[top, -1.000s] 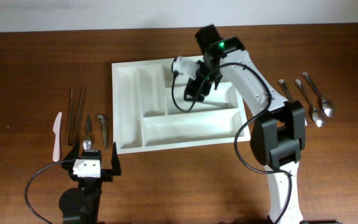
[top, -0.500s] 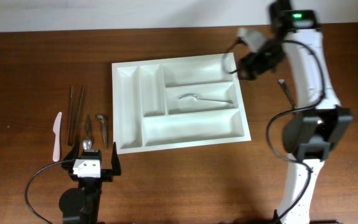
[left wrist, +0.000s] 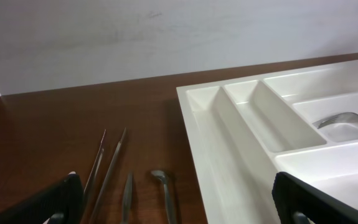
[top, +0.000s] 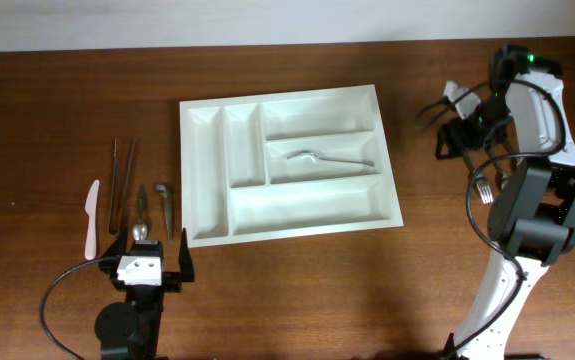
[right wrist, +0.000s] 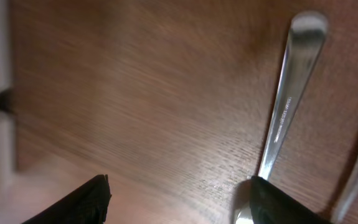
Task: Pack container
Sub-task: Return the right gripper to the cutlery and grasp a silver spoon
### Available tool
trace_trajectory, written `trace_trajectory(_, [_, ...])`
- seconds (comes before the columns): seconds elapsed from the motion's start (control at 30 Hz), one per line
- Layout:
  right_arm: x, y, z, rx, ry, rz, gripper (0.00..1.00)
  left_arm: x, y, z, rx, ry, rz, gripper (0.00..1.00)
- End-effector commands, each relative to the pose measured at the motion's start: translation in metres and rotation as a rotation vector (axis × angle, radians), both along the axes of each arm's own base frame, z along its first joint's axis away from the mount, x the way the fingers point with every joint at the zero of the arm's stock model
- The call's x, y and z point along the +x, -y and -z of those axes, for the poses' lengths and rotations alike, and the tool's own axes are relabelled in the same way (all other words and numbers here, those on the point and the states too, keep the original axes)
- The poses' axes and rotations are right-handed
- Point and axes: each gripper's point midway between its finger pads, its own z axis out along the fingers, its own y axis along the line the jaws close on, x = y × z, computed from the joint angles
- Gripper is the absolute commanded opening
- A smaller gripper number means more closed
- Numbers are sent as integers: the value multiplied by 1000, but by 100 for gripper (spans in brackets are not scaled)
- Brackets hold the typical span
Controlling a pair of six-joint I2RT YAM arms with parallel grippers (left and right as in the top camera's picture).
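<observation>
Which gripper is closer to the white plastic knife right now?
Left. The left gripper sits just to the right of the knife, slightly nearer the table's front edge. The right gripper is far off, on the other side of the tray.

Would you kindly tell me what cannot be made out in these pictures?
- Overhead: the right arm covers most utensils right of the container; their number is unclear.
- Right wrist: blurred; one of the fingers hides the lower end of the metal handle, so its kind is unknown.
- Left wrist: the bottom edge crops the chopsticks, the right edge the piece in the container.
</observation>
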Motion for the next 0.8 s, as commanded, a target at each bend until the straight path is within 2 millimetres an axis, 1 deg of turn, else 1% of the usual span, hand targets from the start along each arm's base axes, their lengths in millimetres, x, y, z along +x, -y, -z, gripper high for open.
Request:
trace_trajectory(0.0, [-12,20,14,-27,-21,36,71,0,-1,2,18,1,-3,99])
trace_trajectory(0.1, [-16,28,26,-28,-24,55,70,0,-1,2,18,1,-3,99])
trace_trajectory(0.2, [-19,31,35,-28,-25,63,68,0,-1,2,18,2,-3,99])
trace_trajectory(0.4, [-17,30,41,-31,-12,49,68,0,-1,2,18,1,-3,99])
trace_trajectory(0.5, [-22,29,46,-28,-22,26,68,0,-1,2,18,1,-3,99])
trace_trajectory(0.63, [-29,31,61,-44,-37,25,67,0,-1,2,18,1,-3,99])
trace_trajectory(0.77, [-41,33,80,-71,-63,26,67,0,-1,2,18,2,-3,99])
